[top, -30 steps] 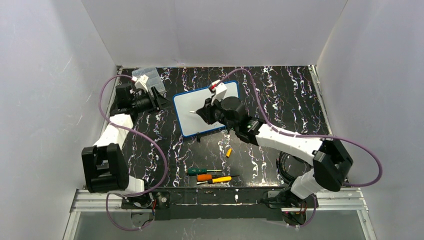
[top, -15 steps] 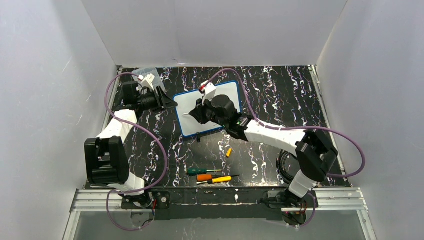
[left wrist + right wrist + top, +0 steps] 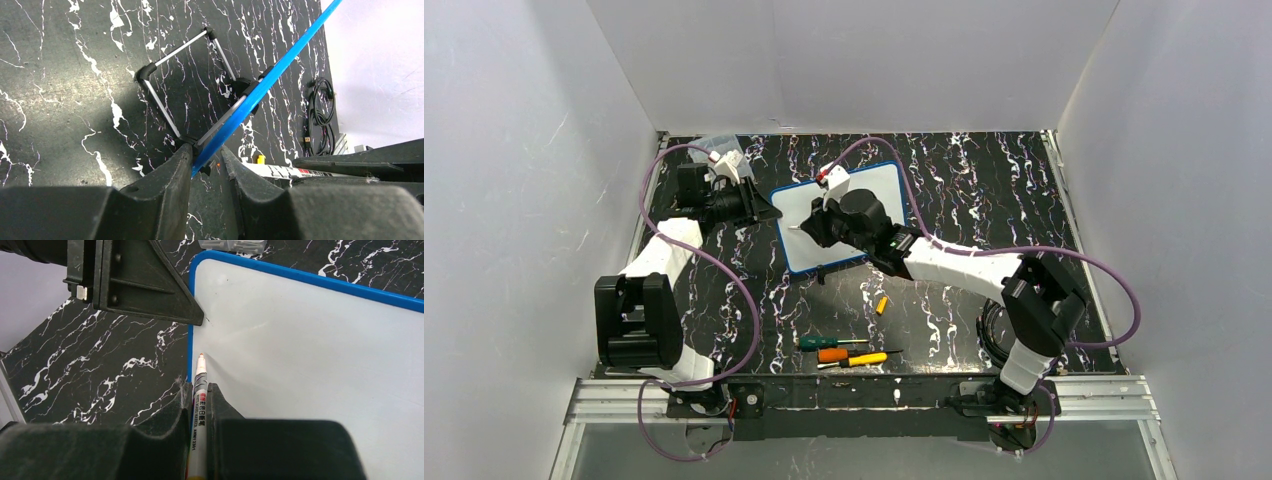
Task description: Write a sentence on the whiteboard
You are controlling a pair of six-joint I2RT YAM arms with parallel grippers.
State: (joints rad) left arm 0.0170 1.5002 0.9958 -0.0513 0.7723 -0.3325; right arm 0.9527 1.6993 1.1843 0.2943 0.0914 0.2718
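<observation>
The whiteboard (image 3: 849, 205), white with a blue frame, stands tilted on its wire stand (image 3: 165, 100) in the middle of the table. Its face (image 3: 310, 350) is blank; no orange sentence shows. My left gripper (image 3: 764, 208) is at the board's left edge, and in the left wrist view its jaws (image 3: 206, 152) are closed narrowly around the blue frame (image 3: 265, 85). My right gripper (image 3: 199, 390) is shut on a white marker (image 3: 199, 405). The marker's reddish tip (image 3: 201, 357) is at the board's left part, just inside the frame; I cannot tell if it touches.
A clear plastic box (image 3: 722, 148) sits at the back left behind the left arm. Three screwdrivers (image 3: 829, 343) (image 3: 854, 358) and a small yellow cap (image 3: 881, 304) lie near the front. A black cable coil (image 3: 992, 330) lies beside the right arm's base.
My left gripper moved right to the board's left edge. My right gripper carried the marker slightly left toward that edge.
</observation>
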